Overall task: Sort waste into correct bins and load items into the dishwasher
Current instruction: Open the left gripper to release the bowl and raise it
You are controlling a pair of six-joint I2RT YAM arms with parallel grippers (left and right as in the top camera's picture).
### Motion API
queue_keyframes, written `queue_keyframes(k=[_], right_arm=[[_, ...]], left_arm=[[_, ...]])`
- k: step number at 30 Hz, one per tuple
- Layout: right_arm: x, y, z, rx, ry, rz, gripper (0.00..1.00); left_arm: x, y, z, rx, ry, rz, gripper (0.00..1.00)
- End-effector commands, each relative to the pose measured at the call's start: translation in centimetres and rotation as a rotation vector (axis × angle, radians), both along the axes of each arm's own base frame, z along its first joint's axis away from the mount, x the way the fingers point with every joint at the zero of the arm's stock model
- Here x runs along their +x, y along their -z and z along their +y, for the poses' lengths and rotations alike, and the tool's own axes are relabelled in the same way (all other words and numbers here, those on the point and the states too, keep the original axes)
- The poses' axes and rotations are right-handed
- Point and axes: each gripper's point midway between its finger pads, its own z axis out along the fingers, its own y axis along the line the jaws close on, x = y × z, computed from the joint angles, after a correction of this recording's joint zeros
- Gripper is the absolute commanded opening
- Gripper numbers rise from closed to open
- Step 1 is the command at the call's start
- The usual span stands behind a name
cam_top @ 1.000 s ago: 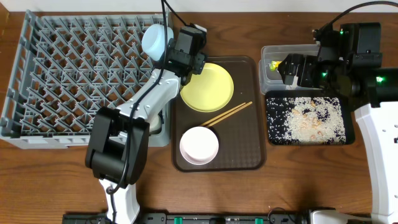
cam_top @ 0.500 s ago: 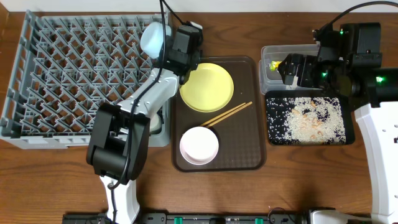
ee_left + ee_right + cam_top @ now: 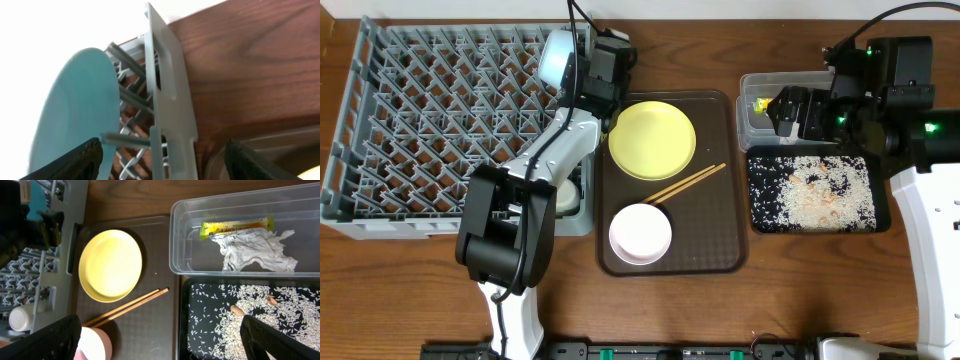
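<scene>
One blue bowl stood nearly on edge at the rack's far right corner, beside the splayed left gripper. One plate, one white bowl and two slanting chopsticks lay on the tray; the right gripper gaped too.

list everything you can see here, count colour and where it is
dish rack: 1, grey, table's left
light blue bowl: 1, on edge, rack's far right corner
cup: 1, pale, rack's near right corner
serving tray: 1, brown, centre
plate: 1, yellow, on serving tray
chopsticks: 2, wooden, on serving tray
white bowl: 1, on serving tray
tub: 1, clear, right
wrapper: 1, green-and-orange, in tub
paper: 1, white, in tub
black tray: 1, beside tub
rice: scattered, white, on black tray
left pincer: at light blue bowl
right pincer: open, above tub
</scene>
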Motion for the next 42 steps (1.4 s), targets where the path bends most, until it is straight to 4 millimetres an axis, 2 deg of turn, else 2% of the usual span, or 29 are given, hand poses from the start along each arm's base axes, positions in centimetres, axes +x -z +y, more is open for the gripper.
queue_keyframes(k=[1, 8, 11, 16, 22, 31, 36, 42], right_arm=[[0.1, 0.1, -0.5, 0.004, 0.021, 0.005, 0.99], [0.1, 0.1, -0.5, 0.004, 0.02, 0.005, 0.99], [0.1, 0.1, -0.5, 0.004, 0.021, 0.005, 0.99], [0.1, 0.1, -0.5, 0.004, 0.021, 0.005, 0.99], [0.1, 0.1, -0.5, 0.004, 0.021, 0.005, 0.99], [0.1, 0.1, -0.5, 0.004, 0.021, 0.005, 0.99], [0.1, 0.1, -0.5, 0.004, 0.021, 0.005, 0.99], [0.1, 0.1, -0.5, 0.004, 0.021, 0.005, 0.99]], left_arm=[[-0.3, 0.5, 0.8, 0.038, -0.027, 0.021, 0.79], [-0.5, 0.7, 1.0, 0.032, -0.041, 0.032, 0.79], [-0.5, 0.0, 1.0, 0.029, -0.044, 0.018, 0.79], [-0.5, -1.5, 2.3, 0.033, -0.079, -0.009, 0.79], [-1.0, -0.8, 3.5, 0.047, -0.097, 0.033, 0.79], [-1.3, -0.3, 3.6, 0.054, -0.095, 0.059, 0.79], [-1.5, -1.2, 2.3, 0.043, -0.068, 0.041, 0.79], [-2.6, -5.1, -1.3, 0.001, -0.011, -0.03, 0.79]])
